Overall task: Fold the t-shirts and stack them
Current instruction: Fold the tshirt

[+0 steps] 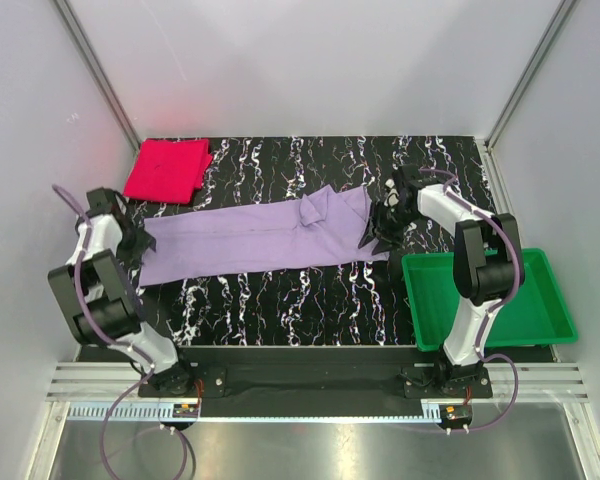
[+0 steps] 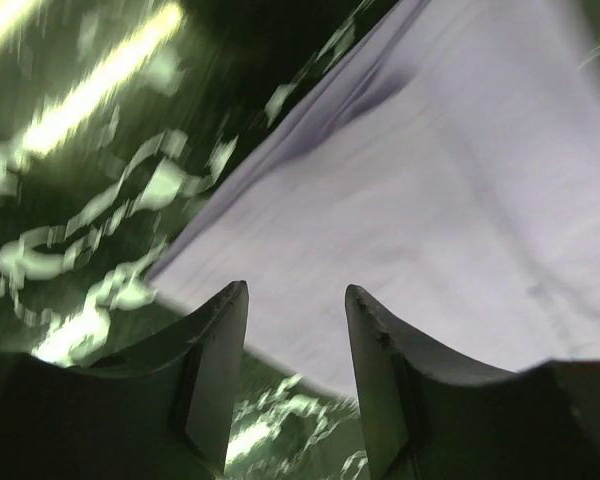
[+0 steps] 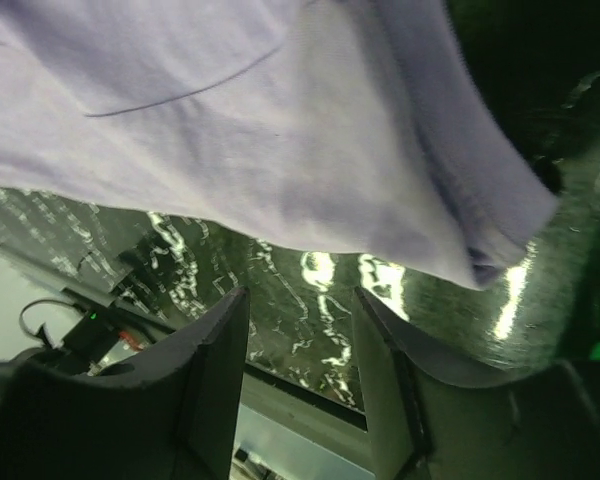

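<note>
Lavender t-shirt (image 1: 250,243) spread long; pink t-shirt (image 1: 167,170) folded.

White walls (image 1: 310,60), black white-veined table (image 1: 280,300), aluminium corner posts (image 1: 98,75)

Both arms fold at the elbow and reach low, 1 at each side. The left gripper (image 1: 140,243) points inward, its 2 fingers (image 2: 220,340) parted, nothing clamped between them. The right gripper (image 1: 382,228) faces it, jaws likewise parted and empty.
</note>
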You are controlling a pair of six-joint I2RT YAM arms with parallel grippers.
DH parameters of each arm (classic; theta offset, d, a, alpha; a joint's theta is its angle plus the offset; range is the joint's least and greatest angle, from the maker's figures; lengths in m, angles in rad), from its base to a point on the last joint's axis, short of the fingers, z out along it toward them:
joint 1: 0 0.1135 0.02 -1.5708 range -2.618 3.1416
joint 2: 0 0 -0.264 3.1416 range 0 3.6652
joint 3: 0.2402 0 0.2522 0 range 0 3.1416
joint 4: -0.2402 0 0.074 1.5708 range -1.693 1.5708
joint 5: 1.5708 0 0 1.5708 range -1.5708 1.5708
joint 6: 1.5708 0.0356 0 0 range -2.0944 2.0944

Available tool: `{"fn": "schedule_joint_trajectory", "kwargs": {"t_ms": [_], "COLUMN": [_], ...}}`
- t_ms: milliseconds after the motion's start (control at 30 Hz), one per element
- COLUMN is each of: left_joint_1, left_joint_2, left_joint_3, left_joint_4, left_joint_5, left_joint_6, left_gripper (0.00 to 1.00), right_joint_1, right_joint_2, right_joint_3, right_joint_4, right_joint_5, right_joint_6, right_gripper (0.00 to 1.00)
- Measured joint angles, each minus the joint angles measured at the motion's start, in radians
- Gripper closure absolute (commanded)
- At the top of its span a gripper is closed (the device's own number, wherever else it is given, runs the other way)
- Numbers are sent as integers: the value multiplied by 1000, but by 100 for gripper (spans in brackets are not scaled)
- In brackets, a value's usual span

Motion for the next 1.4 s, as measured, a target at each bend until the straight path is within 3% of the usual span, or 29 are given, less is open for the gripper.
{"fn": "schedule_joint_trajectory", "kwargs": {"t_ms": [100,233,467,1000,1133,1267,1400], "left_joint_1": [15,25,32,35,35,35,34], "left_joint_2": [-69,-96,-79,95,139,140,141], "left_joint_3": [-107,-143,-139,-24,-21,-20,-15], "left_joint_4": [-38,-64,-97,-107,-114,-112,-116], "left_joint_5": [0,-3,-81,-145,-160,-169,-178], "left_joint_6": [-26,-57,-129,-192,-196,-198,-182], "left_gripper": [52,51,56,56,65,97,100], "right_joint_1": [0,0,0,0,0,1,1], "right_joint_2": [-5,-5,-5,-3,2,6,36], "right_joint_3": [1,17,38,39,50,51,56], "right_joint_4": [-26,-61,-61,-48,-51,-55,-61], "right_joint_5": [52,94,103,114,122,139,163], "right_joint_6": [-6,-13,-16,-18,-24,-24,-24], "right_gripper": [42,41,41,43,44,45,46]}}
